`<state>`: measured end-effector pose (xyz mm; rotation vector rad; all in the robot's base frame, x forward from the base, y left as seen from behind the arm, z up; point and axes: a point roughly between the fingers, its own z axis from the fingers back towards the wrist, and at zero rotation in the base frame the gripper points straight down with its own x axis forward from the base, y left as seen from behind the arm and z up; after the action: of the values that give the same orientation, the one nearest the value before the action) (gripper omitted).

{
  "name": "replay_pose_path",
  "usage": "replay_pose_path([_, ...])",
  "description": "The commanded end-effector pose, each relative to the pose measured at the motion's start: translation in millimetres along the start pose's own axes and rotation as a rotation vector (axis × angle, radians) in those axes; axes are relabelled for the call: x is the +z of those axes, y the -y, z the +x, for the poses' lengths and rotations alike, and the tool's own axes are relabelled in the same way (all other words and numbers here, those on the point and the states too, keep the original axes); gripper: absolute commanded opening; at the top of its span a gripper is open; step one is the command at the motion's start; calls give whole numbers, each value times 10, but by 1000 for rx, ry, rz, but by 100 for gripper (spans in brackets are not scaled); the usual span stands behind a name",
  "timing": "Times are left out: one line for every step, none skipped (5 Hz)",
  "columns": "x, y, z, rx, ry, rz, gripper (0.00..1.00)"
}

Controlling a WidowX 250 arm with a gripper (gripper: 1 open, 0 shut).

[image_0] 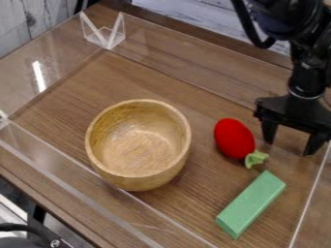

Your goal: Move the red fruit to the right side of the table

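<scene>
"What's the bowl (pixel 137 145)?"
"Smooth pale wood. The counter (pixel 97 97) beyond the jaws (pixel 292 134) looks like brown wood too."
"And the fruit (pixel 234 139) beside them?"
"Matt. The block (pixel 251 204) looks smooth and matt."

Probably a lab or robot test station; room type not confirmed. A black robot arm (pixel 301 48) is seen over a wood-grain tabletop (pixel 77 107) edged by low clear walls. Loose black cables (pixel 29 232) are seen at the lower left corner. Some wooden bowl (pixel 137 144) and green block (pixel 251 204) are laid out as props.
</scene>
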<state>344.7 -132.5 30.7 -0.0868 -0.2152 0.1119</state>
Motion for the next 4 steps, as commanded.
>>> replay_pose_path([217, -42, 150, -10, 60, -29, 100])
replay_pose_path([291, -158, 199, -18, 72, -35, 100])
replay_pose_path([468, -251, 283, 19, 100, -35, 100])
replay_pose_path([693, -443, 400, 57, 132, -37, 100])
